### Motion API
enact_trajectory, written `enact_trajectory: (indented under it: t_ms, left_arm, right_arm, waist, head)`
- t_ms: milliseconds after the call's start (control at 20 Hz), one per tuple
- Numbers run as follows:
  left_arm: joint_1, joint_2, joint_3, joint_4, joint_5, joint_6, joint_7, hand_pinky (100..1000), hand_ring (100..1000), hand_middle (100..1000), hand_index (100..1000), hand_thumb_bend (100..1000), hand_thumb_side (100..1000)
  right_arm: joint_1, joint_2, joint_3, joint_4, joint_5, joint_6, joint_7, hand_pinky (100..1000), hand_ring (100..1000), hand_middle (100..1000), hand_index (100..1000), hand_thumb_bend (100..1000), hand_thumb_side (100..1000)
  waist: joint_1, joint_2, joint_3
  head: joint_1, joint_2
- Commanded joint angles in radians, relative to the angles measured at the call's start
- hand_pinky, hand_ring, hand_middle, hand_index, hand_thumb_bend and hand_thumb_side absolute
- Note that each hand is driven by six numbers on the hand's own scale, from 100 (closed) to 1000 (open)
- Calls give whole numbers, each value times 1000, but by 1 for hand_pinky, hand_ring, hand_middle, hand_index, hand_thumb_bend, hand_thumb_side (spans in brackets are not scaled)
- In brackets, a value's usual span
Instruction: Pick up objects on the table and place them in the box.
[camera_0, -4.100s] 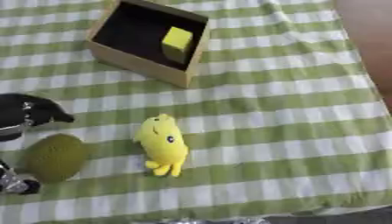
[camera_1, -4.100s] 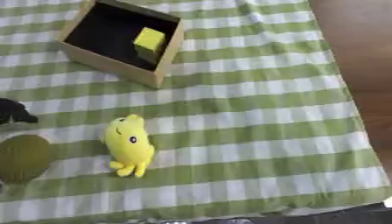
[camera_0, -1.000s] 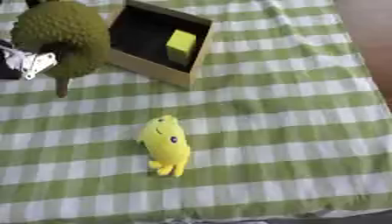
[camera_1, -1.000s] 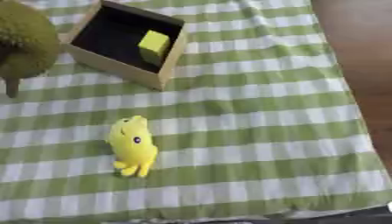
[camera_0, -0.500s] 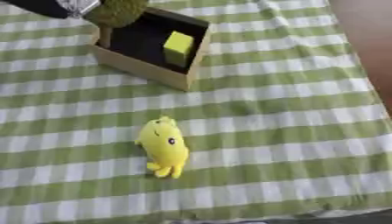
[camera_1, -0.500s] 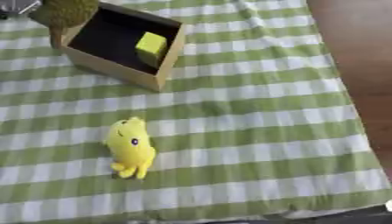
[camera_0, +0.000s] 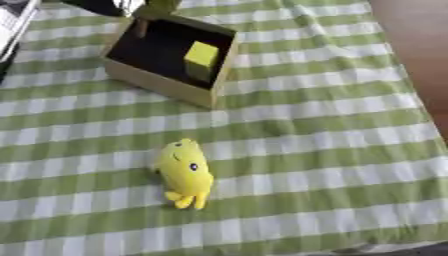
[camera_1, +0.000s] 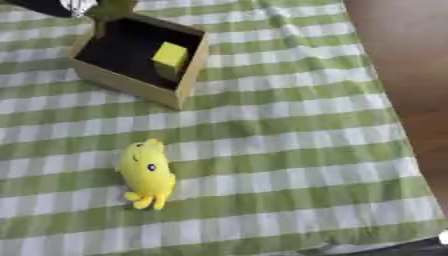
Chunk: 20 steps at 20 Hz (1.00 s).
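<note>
We logged the left hand (camera_0: 105, 6) barely in view above the open cardboard box (camera_0: 157, 82), grip indiscernible, a dull-green rounded object (camera_0: 159, 7) at the rim, yellow block (camera_0: 201, 56) inside, yellow plush toy (camera_0: 185, 172) awaiting pickup on the green-checked surface (camera_0: 332, 140).

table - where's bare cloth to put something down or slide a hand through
The widest bare stretch of the green checked cloth lies right of the yellow plush toy, out to the table's right edge. The strip between the toy and the box is open too. The top left is crowded: the box with its yellow block, and a green thing at its far rim.
</note>
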Motion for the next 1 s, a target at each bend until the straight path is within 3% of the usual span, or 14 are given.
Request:
enact_trajectory:
  t_ms: [50,400,600,1000]
  left_arm:
    - [-27,-11,20,58,-46,-35,25,541,562,482,534,100,197]
    - [-14,-31,22,138,-83,-50,18,574,598,507,586,100,227]
    - [-10,-39,28,168,-92,-33,-1,635,683,575,753,100,230]
    - [-9,-43,30,182,-164,13,-26,761,815,736,906,100,172]
  right_arm:
    - [-14,-19,-6,-10,-10,-3,6,1000,1000,415,878,100,470]
    - [-10,-14,-10,-14,-10,-2,6,1000,1000,415,879,100,466]
    - [-9,-11,-12,-10,-10,-2,10,1000,1000,415,879,100,470]
    - [-6,-8,-13,-5,-10,-2,18,1000,1000,414,880,100,470]
  waist:
    - [-15,-4,-5]
    - [-15,2,-12]
    - [-17,3,-13]
    - [-18,1,-14]
  head:
    - [8,-19]
    - [12,-21]
    - [14,-21]
    - [18,-19]
